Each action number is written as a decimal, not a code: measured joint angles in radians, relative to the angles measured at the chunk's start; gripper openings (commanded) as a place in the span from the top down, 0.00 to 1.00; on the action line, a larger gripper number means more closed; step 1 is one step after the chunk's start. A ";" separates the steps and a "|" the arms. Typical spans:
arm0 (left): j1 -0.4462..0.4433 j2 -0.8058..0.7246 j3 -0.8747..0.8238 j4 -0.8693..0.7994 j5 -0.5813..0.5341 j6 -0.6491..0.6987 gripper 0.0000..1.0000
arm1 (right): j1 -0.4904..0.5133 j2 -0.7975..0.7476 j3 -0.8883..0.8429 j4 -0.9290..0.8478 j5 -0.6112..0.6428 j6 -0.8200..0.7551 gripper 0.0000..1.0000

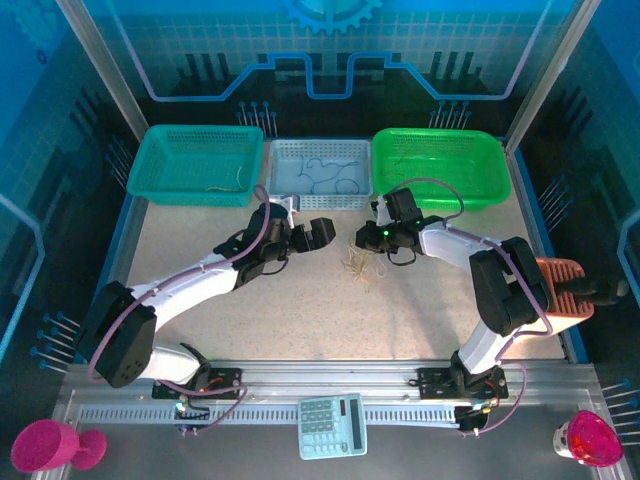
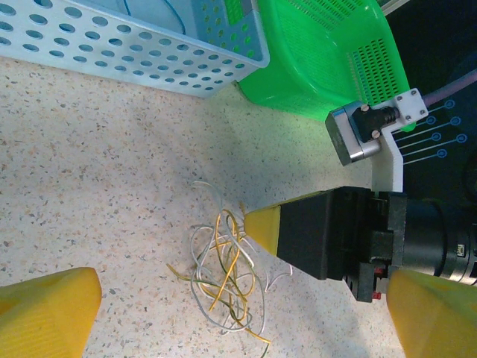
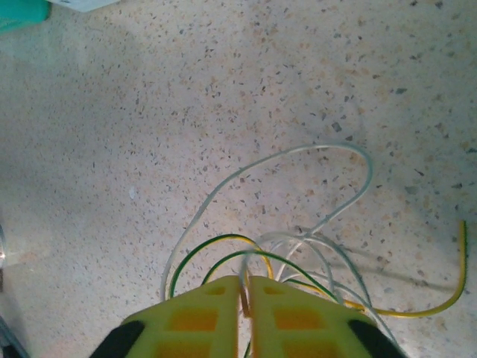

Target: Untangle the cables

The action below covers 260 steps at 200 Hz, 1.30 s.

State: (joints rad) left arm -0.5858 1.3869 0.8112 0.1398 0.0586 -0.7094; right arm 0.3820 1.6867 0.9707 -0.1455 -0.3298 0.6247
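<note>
Thin, curly white, yellow and green cables [image 1: 358,262] lie clumped mid-way across the speckled tabletop [image 1: 180,225]. The right pincer [image 3: 244,282] pinches a strand at the clump's edge; the left pincer [image 1: 318,232] hangs spread beside it. A slow, gentle pull should free it.

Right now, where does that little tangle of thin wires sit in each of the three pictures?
Top external: tangle of wires mid-table, just below the pale blue basket.
Left wrist: lower centre.
Right wrist: bottom centre, loops fanning upward.
Shared landmark: the right gripper, its yellow tips pinching the tangle.
</note>
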 measured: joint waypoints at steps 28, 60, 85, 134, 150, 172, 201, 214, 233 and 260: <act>0.000 0.000 0.000 0.000 0.000 0.000 0.01 | 0.001 0.001 0.000 0.002 -0.003 0.000 1.00; 0.000 0.000 0.000 0.003 0.000 0.000 0.01 | 0.003 0.000 0.000 0.001 -0.004 0.000 1.00; 0.000 0.000 0.000 0.008 0.002 0.000 0.01 | 0.003 -0.012 0.000 -0.003 -0.004 0.000 1.00; 0.000 0.000 0.000 0.009 0.010 0.009 0.01 | 0.003 -0.153 0.014 -0.042 -0.013 -0.001 1.00; 0.000 0.000 0.000 0.016 0.021 0.020 0.01 | 0.003 -0.202 0.038 -0.056 -0.016 -0.003 1.00; -0.001 0.000 0.000 0.027 0.037 0.047 0.01 | 0.003 -0.266 0.064 -0.074 -0.019 -0.008 1.00; -0.001 0.000 -0.003 0.040 0.060 0.086 0.01 | 0.003 -0.338 0.089 -0.097 -0.021 -0.012 1.00; -0.003 0.000 -0.006 0.053 0.068 0.105 0.01 | 0.003 -0.362 0.099 -0.105 -0.023 -0.012 1.00; -0.011 0.000 -0.013 0.061 0.075 0.134 0.01 | 0.003 -0.388 0.115 -0.110 -0.030 -0.011 1.00; -0.032 0.000 -0.016 0.071 0.081 0.180 0.01 | 0.003 -0.417 0.134 -0.114 -0.050 -0.011 1.00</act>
State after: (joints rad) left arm -0.6182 1.3869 0.7956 0.2111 0.1394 -0.5293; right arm 0.3855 1.2701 1.1049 -0.2592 -0.3794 0.6140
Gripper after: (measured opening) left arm 0.992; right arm 0.064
